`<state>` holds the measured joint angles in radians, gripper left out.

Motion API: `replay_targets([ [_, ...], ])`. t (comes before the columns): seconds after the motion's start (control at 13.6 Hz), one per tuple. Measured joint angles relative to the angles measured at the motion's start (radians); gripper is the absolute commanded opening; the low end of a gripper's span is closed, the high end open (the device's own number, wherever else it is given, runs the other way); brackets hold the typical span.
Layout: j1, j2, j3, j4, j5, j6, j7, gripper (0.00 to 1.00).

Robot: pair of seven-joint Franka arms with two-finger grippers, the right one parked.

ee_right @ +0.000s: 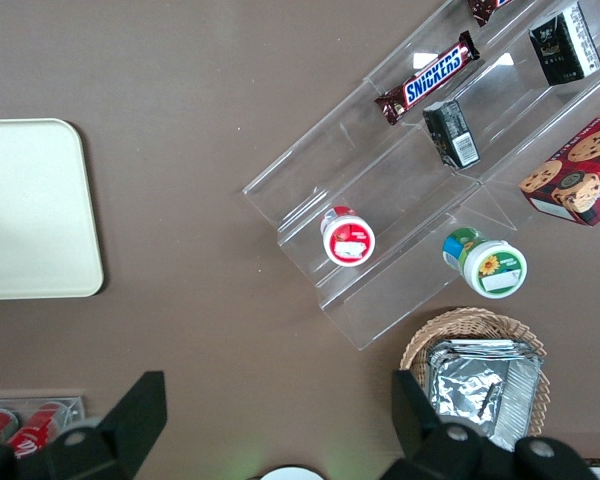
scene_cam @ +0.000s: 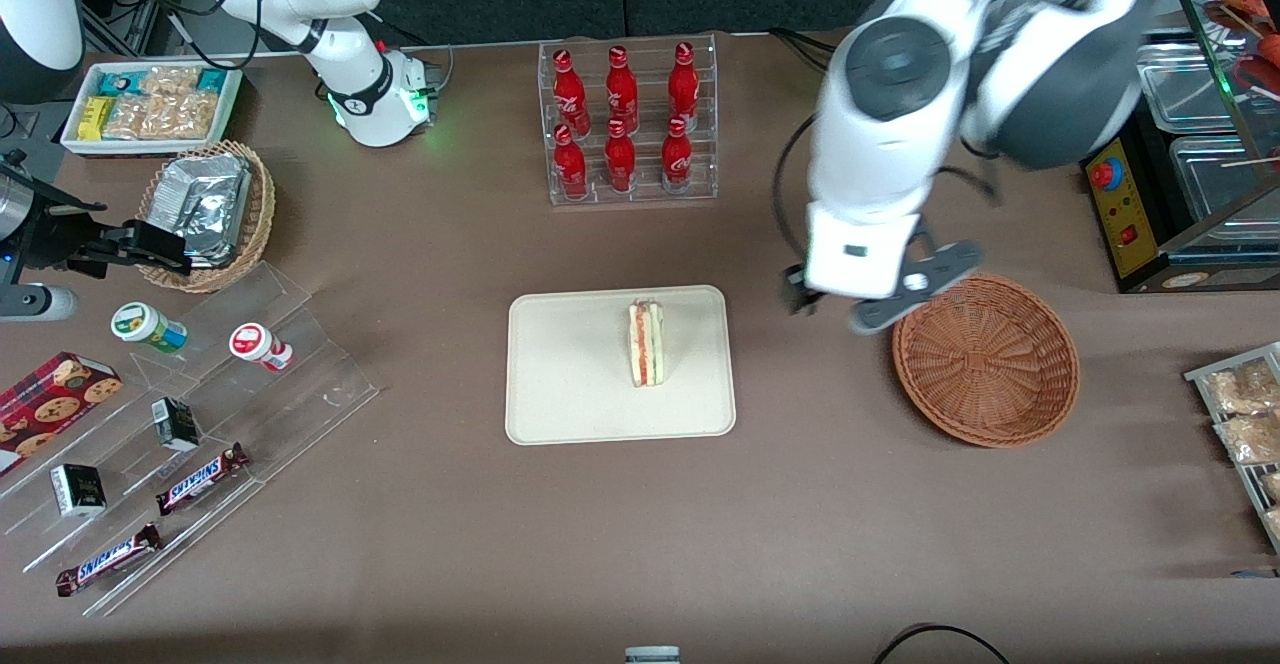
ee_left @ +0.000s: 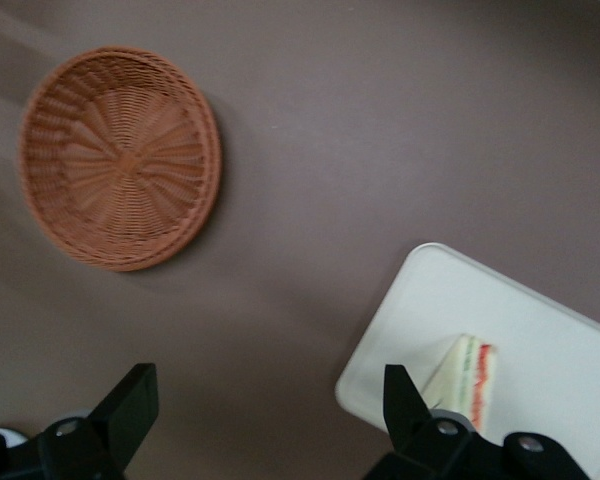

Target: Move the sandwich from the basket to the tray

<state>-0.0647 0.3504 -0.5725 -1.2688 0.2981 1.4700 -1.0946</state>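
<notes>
We see the small triangular white-bread sandwich [scene_cam: 646,343] standing on the flat cream rectangular tray [scene_cam: 560,384], while our gripper [ee_left: 265,425], wide open and empty, hangs between tray and round reddish-brown wicker basket [scene_cam: 986,359].

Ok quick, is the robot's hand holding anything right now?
Hand: open and holding nothing, up in the air between the basket and the tray, where the sandwich already sits.

Wedge sandwich [scene_cam: 646,343] upright on cream tray [scene_cam: 570,394], round reddish-brown basket [scene_cam: 986,360] apart, gripper [scene_cam: 868,306] open above table
</notes>
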Motion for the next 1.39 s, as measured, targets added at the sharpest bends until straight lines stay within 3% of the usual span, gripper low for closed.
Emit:
replay_targets([
  [0.22, 0.080, -0.066, 0.013, -0.001, -0.047, -0.069, 0.168, 0.99],
  [0.66, 0.085, -0.218, 0.289, -0.017, -0.235, -0.155, 0.570, 0.99],
  [1.17, 0.085, -0.380, 0.508, -0.210, -0.299, -0.161, 0.935, 0.99],
  [1.39, 0.085, -0.401, 0.545, -0.231, -0.310, -0.161, 1.003, 0.99],
])
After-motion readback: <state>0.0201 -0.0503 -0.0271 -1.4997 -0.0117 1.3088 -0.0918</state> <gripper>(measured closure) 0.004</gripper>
